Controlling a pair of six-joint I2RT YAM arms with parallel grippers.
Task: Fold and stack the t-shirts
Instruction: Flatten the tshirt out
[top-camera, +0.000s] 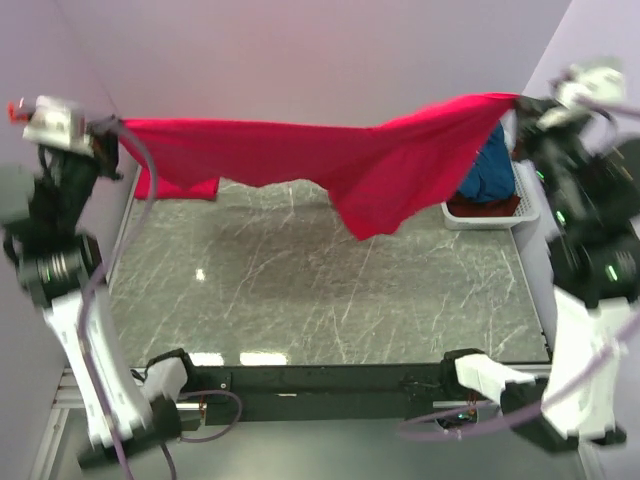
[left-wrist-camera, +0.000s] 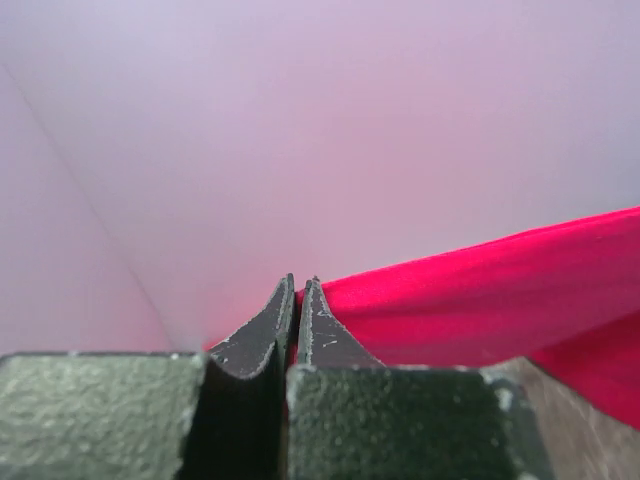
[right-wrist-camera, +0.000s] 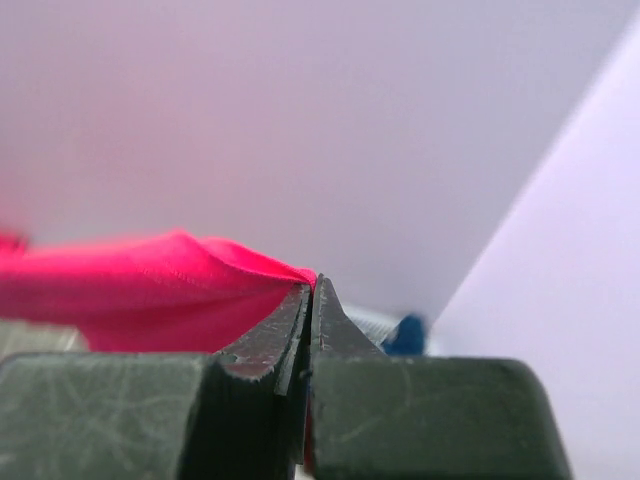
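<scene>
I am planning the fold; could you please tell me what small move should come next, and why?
Probably lower the shirt evenly onto the table: it hangs stretched in the air, one end pinched in the left end effector, the other in the right end effector.

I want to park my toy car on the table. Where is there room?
The middle and near side of the grey table are bare, from the near edge up to the hanging red t-shirt. Crowded: the far left corner holds a folded red shirt; the far right holds the white basket with a blue shirt.
</scene>
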